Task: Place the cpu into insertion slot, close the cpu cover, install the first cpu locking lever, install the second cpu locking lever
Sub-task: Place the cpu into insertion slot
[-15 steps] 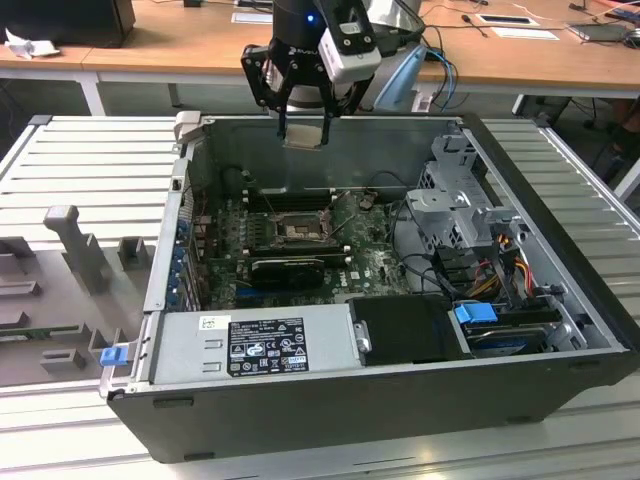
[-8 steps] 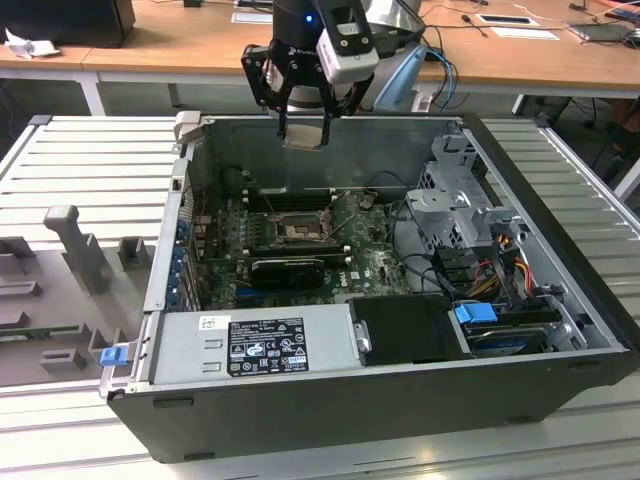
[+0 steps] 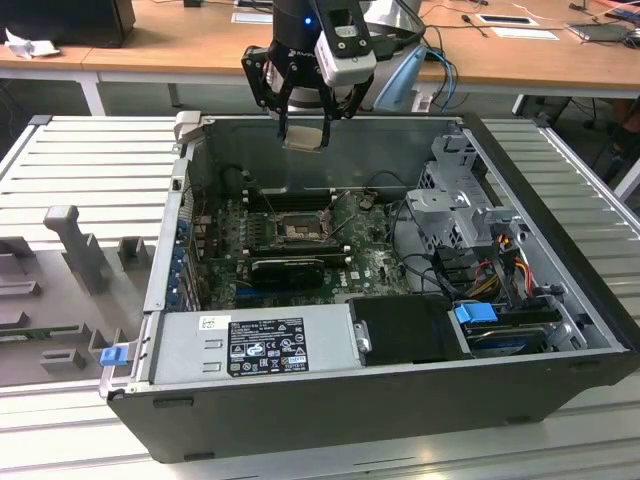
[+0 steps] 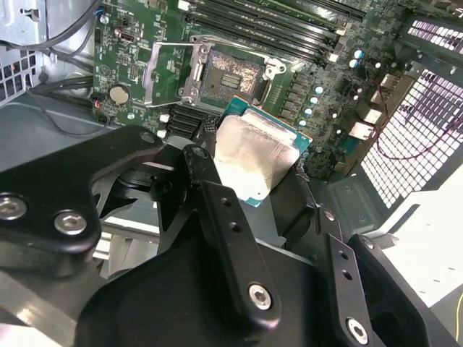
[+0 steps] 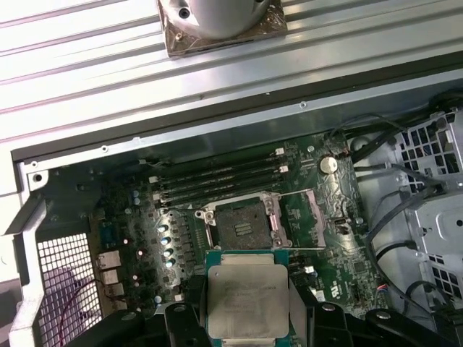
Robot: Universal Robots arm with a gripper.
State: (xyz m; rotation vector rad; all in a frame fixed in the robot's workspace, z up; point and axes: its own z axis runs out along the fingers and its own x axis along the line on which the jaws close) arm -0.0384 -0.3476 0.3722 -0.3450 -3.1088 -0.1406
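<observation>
My gripper (image 3: 305,120) hangs above the open computer case, near its back wall, and is shut on the cpu (image 3: 304,137), a flat square chip with a pale metal top. Both wrist views show the cpu (image 4: 257,155) (image 5: 246,300) clamped by its edges between black fingers (image 4: 217,210), well above the green motherboard (image 4: 130,65). The insertion slot (image 3: 297,232) (image 4: 230,72) (image 5: 242,225) lies bare and dark-centred on the board below. The cpu cover (image 4: 170,72) (image 5: 304,217), a thin metal frame, is swung open beside the slot.
A black part (image 3: 285,268) sits just in front of the slot and memory slots (image 5: 217,177) behind it. The power supply (image 3: 255,345) fills the case front, with a drive cage (image 3: 455,200) and cables (image 3: 500,250) on the exterior view's right. Case walls (image 3: 170,250) surround the board.
</observation>
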